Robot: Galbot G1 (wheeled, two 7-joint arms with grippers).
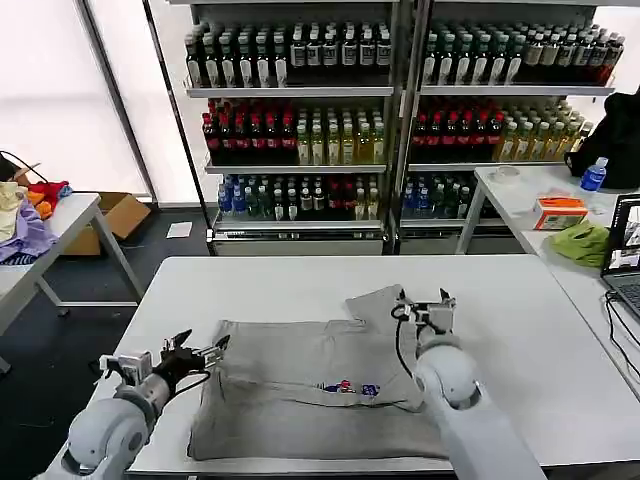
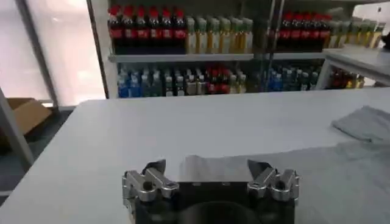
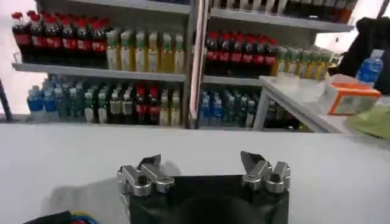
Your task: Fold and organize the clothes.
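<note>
A light grey shirt (image 1: 300,400) lies spread flat on the white table (image 1: 250,285), with a small multicolour print (image 1: 350,386) near its middle and one sleeve (image 1: 375,300) pointing toward the far side. My left gripper (image 1: 205,348) hovers at the shirt's left edge, open with nothing between its fingers. In the left wrist view that gripper (image 2: 207,167) is low at the edge of the grey shirt (image 2: 304,170). My right gripper (image 1: 425,300) is open beside the sleeve at the shirt's far right corner. In the right wrist view that gripper (image 3: 201,163) faces bare tabletop.
Shelves of bottles (image 1: 300,130) stand behind the table. A side table on the right holds a lime-green cloth (image 1: 582,242), an orange box (image 1: 560,212), a water bottle (image 1: 593,175) and a laptop (image 1: 625,255). Coloured garments (image 1: 25,225) lie on a table at left.
</note>
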